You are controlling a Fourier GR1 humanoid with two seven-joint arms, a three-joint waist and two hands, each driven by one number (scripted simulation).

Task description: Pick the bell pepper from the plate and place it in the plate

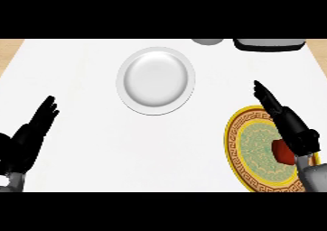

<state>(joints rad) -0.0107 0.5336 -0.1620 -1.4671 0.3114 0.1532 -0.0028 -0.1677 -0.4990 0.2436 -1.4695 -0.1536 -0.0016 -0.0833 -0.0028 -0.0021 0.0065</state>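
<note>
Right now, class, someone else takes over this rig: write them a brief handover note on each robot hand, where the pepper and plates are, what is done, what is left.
Left robot hand: open, resting at the lower left, holding nothing.
Right robot hand: open, fingers straight, above the patterned plate, partly hiding the pepper.
Pepper: red, on the patterned plate at the right, not grasped.
White plate: further back, near the middle, nothing on it.
Done: right hand is over the pepper.
Left: grasp, lift, carry to the white plate, release.

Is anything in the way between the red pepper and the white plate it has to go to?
Nothing visible is. The bell pepper sits on the patterned plate, partly hidden under the right hand. From there to the white plate only bare white counter shows. The left hand rests far off at the left.
</note>
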